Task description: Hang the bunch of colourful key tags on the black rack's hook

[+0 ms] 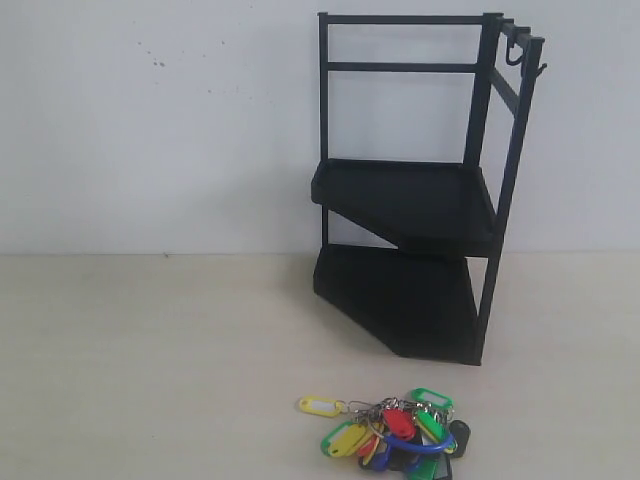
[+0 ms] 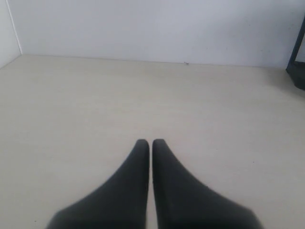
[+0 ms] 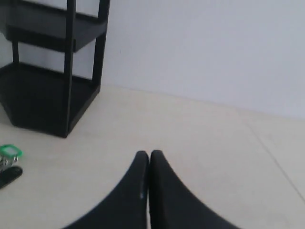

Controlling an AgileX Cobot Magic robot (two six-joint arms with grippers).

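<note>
The colourful key tag bunch [image 1: 395, 432] lies flat on the pale table near the front edge, in front of the black rack [image 1: 420, 200]. The hook [image 1: 541, 69] sticks out at the top of the rack's front corner post, bare. Neither arm shows in the exterior view. My left gripper [image 2: 150, 141] is shut over bare table, holding nothing. My right gripper [image 3: 148, 153] is shut and empty too; the rack's lower tier [image 3: 43, 95] stands some way ahead of it, and a green tag [image 3: 9, 152] and a black tag of the bunch peek in at the frame's edge.
A white wall [image 1: 150, 120] rises just behind the rack. The pale table [image 1: 150, 350] stretches wide to the left of the bunch. Curled hooks [image 1: 515, 50] hang further back on the rack's top side bar.
</note>
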